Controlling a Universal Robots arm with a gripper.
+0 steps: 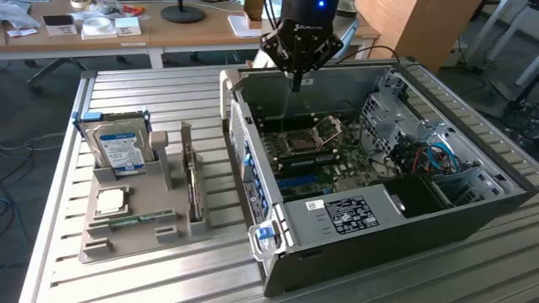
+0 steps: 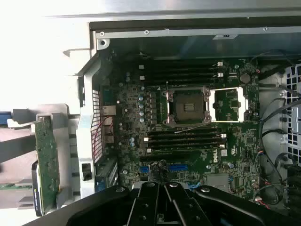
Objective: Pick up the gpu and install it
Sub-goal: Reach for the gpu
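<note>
Here, slatted table, desk beyond claw.

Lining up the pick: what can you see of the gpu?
The gpu is a thin card standing on its long edge in a slot of the grey holder, between the hard drive and the computer case. The wrist view shows a green circuit-board face. Only the holder touches it.

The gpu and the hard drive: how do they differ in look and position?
The hard drive shows a wide silver face with a blue label; the gpu stands on edge, looking thin. The hard drive sits toward the exterior view's left; the gpu is nearer the computer case. Both rest in the gray holder.
</note>
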